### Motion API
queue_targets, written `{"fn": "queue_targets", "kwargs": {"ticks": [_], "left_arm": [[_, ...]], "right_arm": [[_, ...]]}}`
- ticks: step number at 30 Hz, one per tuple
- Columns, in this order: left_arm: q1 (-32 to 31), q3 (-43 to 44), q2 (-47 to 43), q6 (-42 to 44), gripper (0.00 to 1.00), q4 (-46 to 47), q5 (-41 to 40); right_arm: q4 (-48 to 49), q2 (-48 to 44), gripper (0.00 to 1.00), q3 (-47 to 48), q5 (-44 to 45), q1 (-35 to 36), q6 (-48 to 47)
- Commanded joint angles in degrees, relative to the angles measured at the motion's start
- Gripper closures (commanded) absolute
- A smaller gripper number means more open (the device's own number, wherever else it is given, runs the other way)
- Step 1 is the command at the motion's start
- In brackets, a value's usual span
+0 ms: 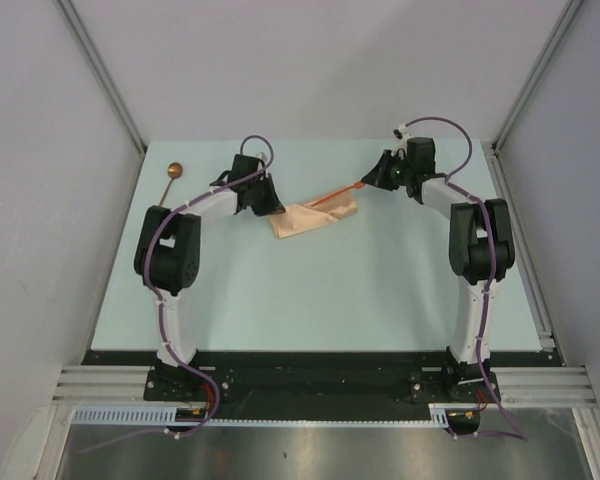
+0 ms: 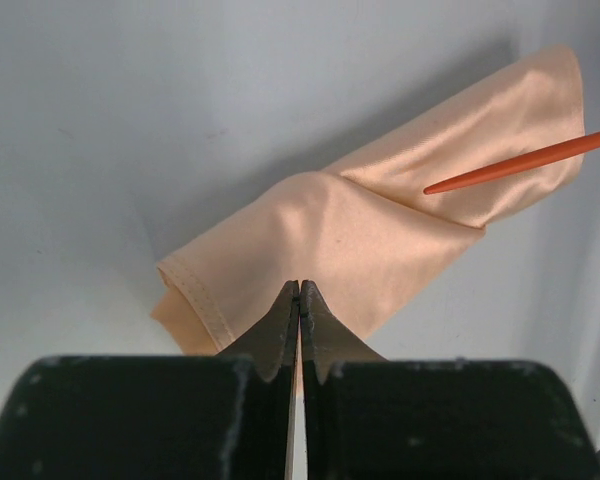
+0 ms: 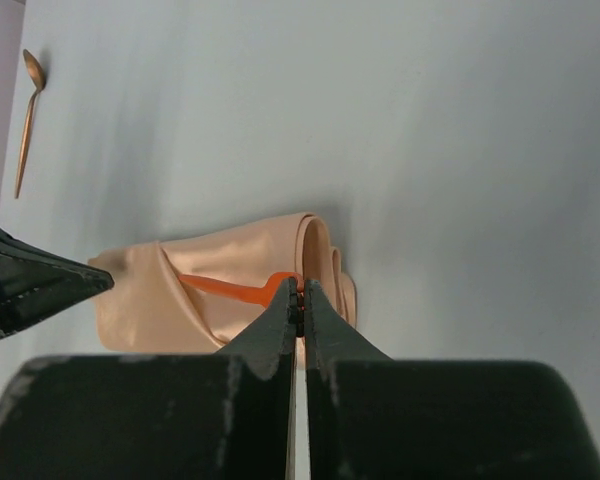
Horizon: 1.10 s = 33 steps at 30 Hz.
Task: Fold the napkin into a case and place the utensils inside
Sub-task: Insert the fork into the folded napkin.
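We think the main risk here is that the orange fork-like piece [image 2: 525,165] slides over the top of the case [image 1: 315,218] instead of entering it. The piece is thin and comes in at a low angle, and the soft cloth gives it no firm mouth. A push that is too strong can also drag the case over the table [image 1: 330,330] or open its folds. If the left gripper [image 2: 300,295] loses the cloth, nothing holds the case against that push. The spoon [image 1: 170,182] lies well apart from the case, to its left, so it is not yet inside. The left fingers [image 2: 270,335] are together and, as far as we can see, pinch the left end of the case, with a thin strip of cloth between them. The right gripper [image 3: 300,297] is clamped on the outer end of the orange piece, just at the right end of the case. The tip of the piece shows above the cloth near the middle of the case, and we cannot tell whether it touches.
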Motion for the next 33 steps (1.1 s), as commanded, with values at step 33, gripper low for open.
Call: {"fn": "queue_targets", "kwargs": {"ticks": [33], "left_arm": [[3.19, -1.97, 1.11, -0.61, 0.99, 4.07, 0.51]], "right_arm": [[1.37, 5.24, 1.00, 5.90, -1.11, 6.07, 2.83]]}}
